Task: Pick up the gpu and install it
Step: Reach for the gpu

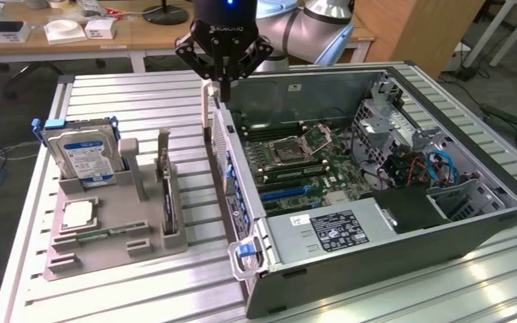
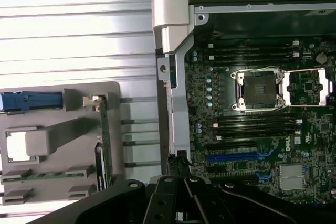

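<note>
- Tool [image 1: 224, 91]: the fingers are drawn fully together and grip nothing. It hangs pointing down over the side wall of the computer case [image 1: 402, 259] that faces the holder, near that wall's far corner.
- Gpu [image 1: 167, 198]: stands on edge in a slot of the grey holder [image 1: 70, 259], with its silver bracket at the far end. It lies well apart from the tool and is not touched by it.
- Holder: rests on the slatted metal counter [image 1: 132, 101], just beside the case on the exterior view's left.
- Other parts in the holder: a hard drive [image 1: 83, 158] with a blue-white label stands upright at the far end, a processor [image 1: 77, 214] lies flat in a recess, and a memory stick [image 1: 106, 235] stands on its long edge near the front edge.
- Case: lies open on the counter with the motherboard [image 1: 303, 168] exposed. The processor socket [image 1: 299, 142] stands open. A power supply [image 1: 330, 232] sits at the near end.
</note>
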